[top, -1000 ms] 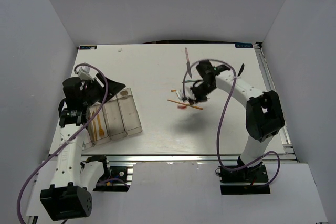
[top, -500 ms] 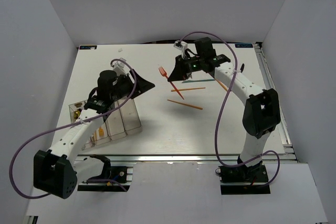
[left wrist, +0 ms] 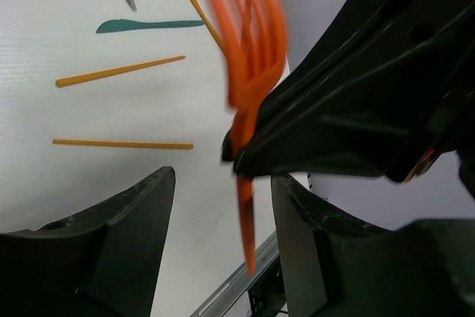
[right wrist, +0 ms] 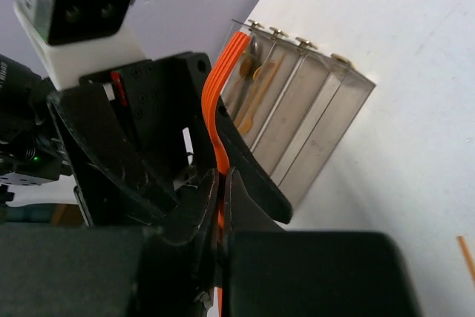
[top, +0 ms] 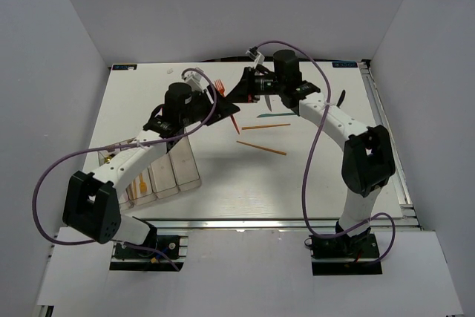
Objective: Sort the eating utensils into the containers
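A white desk [top: 223, 183] sits boxed in by plain grey walls, with the clear joined containers [top: 159, 176] near its near-left corner. Above the desk's middle, toward the far edge, the right gripper [right wrist: 221, 187] has its fingers pressed together on the handle of an orange plastic fork [left wrist: 249, 57], tines up. The left gripper [left wrist: 219, 206] faces it with fingers spread either side of the handle; two orange sticks [top: 265, 126] and a teal knife [left wrist: 148, 26] lie on the desk beyond.

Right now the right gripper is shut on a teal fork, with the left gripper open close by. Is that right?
Not quite. The fork is orange, not teal, as the left wrist view shows plainly. The rest holds: the right gripper is shut on it, and the left gripper stands open close by.
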You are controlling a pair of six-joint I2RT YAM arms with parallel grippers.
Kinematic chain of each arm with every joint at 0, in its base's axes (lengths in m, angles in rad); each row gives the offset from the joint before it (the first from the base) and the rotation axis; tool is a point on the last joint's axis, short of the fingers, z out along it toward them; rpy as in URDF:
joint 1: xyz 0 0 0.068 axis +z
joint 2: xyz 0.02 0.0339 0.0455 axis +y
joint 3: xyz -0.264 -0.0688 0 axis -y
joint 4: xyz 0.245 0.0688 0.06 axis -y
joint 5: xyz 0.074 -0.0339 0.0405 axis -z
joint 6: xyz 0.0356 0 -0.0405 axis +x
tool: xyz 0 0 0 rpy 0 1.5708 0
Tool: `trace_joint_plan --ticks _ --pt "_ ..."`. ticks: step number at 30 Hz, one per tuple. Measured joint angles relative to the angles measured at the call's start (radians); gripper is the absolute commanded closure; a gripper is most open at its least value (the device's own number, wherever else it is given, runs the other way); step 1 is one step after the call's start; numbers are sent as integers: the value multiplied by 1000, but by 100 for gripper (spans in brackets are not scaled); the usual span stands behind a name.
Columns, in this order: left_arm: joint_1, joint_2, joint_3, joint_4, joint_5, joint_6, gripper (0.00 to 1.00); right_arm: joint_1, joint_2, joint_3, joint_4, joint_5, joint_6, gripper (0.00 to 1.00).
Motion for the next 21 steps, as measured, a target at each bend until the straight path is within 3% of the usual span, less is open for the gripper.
trace_joint_plan --ticks 2,7,11,17,21 --pt "-4 20 24 3 1 1 42 6 0 -19 24 3 27 100" --pt "-10 38 32 7 6 -3 71 2 0 -41 67 1 59 100" --pt "-12 39 32 10 12 -3 87 2 0 -47 79 -2 38 80" --pt "-11 19 32 -95 -24 45 97 -4 0 -47 88 -52 -71 45" --pt "12 -34 32 -213 -64 100 98 -22 0 -47 89 -125 -178 37"
